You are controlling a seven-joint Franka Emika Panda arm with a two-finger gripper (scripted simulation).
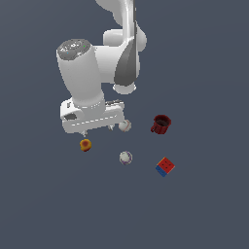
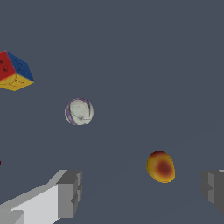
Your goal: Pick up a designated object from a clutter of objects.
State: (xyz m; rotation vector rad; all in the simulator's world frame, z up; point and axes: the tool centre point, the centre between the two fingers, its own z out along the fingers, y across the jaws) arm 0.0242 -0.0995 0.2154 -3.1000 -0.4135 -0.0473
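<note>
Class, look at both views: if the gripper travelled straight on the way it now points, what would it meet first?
Probably the yellow-orange ball, which lies between the open fingers of the gripper, nearer one finger. Depth is unclear, so it could reach the bare floor beside it.

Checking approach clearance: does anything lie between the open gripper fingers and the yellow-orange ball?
Nothing. In the wrist view the yellow-orange ball sits on bare floor ahead of the gripper, nearer one finger. The whitish ball lies off to the side.

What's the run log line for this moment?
phase: approach | gripper: open, empty, above floor | target: yellow-orange ball between fingers, not gripped | cube: untouched
</note>
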